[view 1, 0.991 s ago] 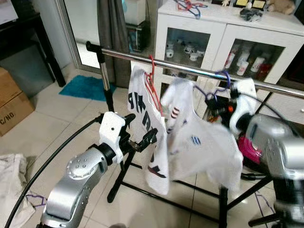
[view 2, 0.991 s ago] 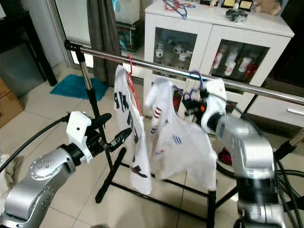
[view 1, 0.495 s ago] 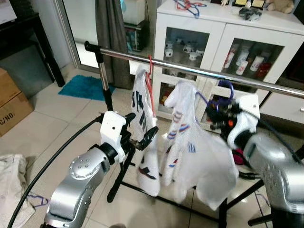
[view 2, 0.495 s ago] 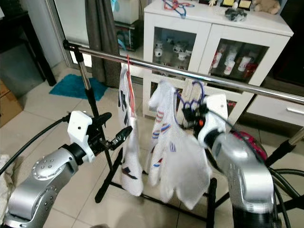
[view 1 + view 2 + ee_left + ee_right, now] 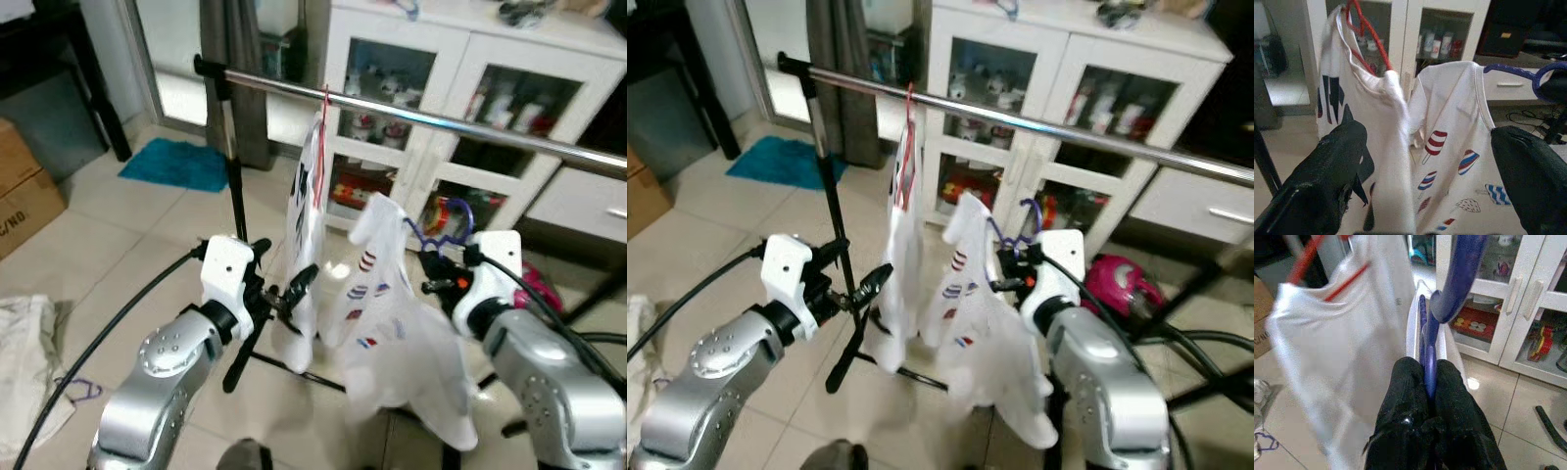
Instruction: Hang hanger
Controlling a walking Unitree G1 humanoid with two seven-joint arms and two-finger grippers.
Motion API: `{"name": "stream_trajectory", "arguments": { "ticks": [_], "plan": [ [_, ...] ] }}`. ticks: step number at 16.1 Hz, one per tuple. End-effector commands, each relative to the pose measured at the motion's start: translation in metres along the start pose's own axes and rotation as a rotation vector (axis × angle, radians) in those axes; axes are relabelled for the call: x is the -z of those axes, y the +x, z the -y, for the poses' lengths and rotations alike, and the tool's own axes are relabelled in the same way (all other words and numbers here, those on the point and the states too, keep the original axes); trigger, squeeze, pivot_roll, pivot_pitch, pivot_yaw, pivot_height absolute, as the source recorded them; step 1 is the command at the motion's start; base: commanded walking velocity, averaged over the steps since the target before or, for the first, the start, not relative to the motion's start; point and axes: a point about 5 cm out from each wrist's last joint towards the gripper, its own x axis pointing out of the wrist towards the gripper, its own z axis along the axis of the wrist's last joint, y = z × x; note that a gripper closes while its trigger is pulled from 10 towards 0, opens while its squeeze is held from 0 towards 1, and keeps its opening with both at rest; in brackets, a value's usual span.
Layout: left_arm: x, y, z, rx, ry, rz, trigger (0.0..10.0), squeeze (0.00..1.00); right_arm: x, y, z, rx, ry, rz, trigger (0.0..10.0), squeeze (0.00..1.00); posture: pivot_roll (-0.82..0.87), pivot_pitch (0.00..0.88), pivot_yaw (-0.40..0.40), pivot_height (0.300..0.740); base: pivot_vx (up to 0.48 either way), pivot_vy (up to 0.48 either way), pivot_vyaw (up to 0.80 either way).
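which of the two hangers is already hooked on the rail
The red hanger, carrying the black-printed white shirt, hooks over the metal rail. The purple hanger is below the rail, clamped in the right gripper.

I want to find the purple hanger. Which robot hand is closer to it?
Right. The right gripper is shut on the purple hanger. The left gripper is open beside the shirt on the red hanger.

rail (image 5: 470, 127): I see it run across before the cabinet (image 5: 460, 69), its stand post (image 5: 233, 186) at its left end.
first shirt (image 5: 306, 206): hangs on its hanger (image 5: 321, 147) from the rail, near the left end.
second shirt (image 5: 392, 304): right of the first, below the rail, off it.
second hanger (image 5: 443, 223): in that shirt's neck, clamped by my right gripper (image 5: 436, 284).
left gripper (image 5: 284, 289): just left of the first shirt's lower part.
mat (image 5: 176, 164): on the floor, behind the rail's left end.
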Motion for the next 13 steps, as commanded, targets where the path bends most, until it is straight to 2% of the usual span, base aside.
{"name": "stream_trajectory", "arguments": {
  "ticks": [1, 4, 8, 10, 12, 13],
  "plan": [
    [0.000, 0.001, -0.001, -0.014, -0.011, 0.000, 10.0, 0.00, -0.014, -0.002, -0.002, 0.000, -0.029, 0.066, 0.0, 0.00, 0.06, 0.008, -0.052, 0.740, -0.274, 0.000, 0.00],
    [0.005, -0.003, 0.000, -0.013, -0.009, -0.014, 10.0, 0.00, -0.012, -0.001, -0.007, -0.012, -0.024, 0.072, 0.0, 0.00, 0.06, 0.000, -0.043, 0.740, -0.175, 0.000, 0.00],
    [0.000, -0.001, -0.003, -0.009, 0.001, -0.005, 10.0, 0.00, -0.017, 0.004, -0.014, -0.048, -0.036, 0.091, 0.0, 0.00, 0.07, 0.004, -0.052, 0.740, -0.120, 0.000, 0.00],
    [0.005, -0.003, -0.001, 0.001, 0.003, -0.022, 10.0, 0.00, -0.017, 0.003, -0.015, -0.058, -0.045, 0.096, 0.0, 0.00, 0.07, 0.000, -0.035, 0.740, -0.120, 0.000, 0.00],
    [0.003, 0.004, 0.000, 0.039, -0.039, -0.023, 10.0, 0.02, -0.024, 0.002, -0.021, -0.090, -0.040, 0.125, 0.0, 0.00, 0.07, 0.000, -0.028, 0.740, 0.000, 0.000, 0.00],
    [0.002, 0.008, -0.001, 0.043, -0.047, -0.018, 10.0, 0.82, -0.027, 0.002, -0.024, -0.117, -0.040, 0.139, 0.0, 0.00, 0.07, 0.000, -0.029, 0.740, 0.000, 0.000, 0.00]
  ]
}}
